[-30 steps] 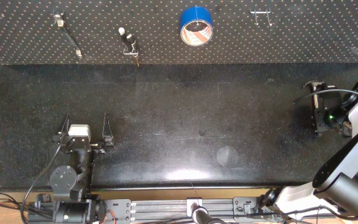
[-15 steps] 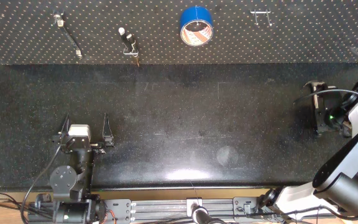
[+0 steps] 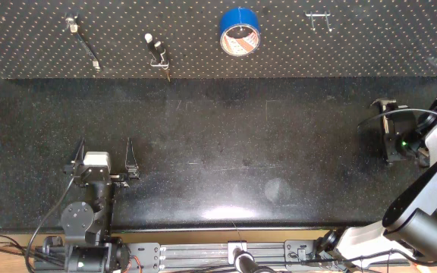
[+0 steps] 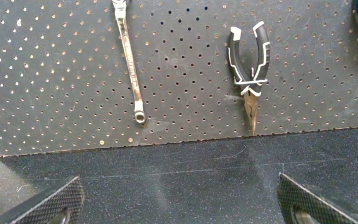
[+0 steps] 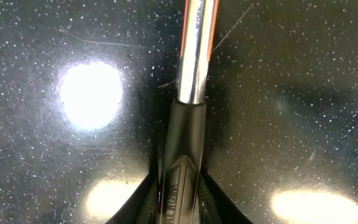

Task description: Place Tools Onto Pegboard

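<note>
A hammer with a shiny metal shaft (image 5: 197,50) and a black rubber handle (image 5: 182,155) lies low over the black worktop at the far right, its head (image 3: 386,105) towards the pegboard (image 3: 370,45). My right gripper (image 3: 390,141) is closing on the handle, its fingers (image 5: 213,193) on both sides. My left gripper (image 3: 105,142) stands open and holds nothing near the front left, facing the pegboard (image 4: 55,93). A wrench (image 3: 86,44) (image 4: 128,56), pliers (image 3: 158,54) (image 4: 248,62) and a blue tape roll (image 3: 240,32) hang on the board.
A bare double wire hook (image 3: 319,20) sticks out of the pegboard at the upper right. The black worktop (image 3: 241,144) stretches between the two arms. Cables and the arm bases run along the front edge.
The right gripper with the hammer has edged very slightly to the right. The left arm has not moved.
</note>
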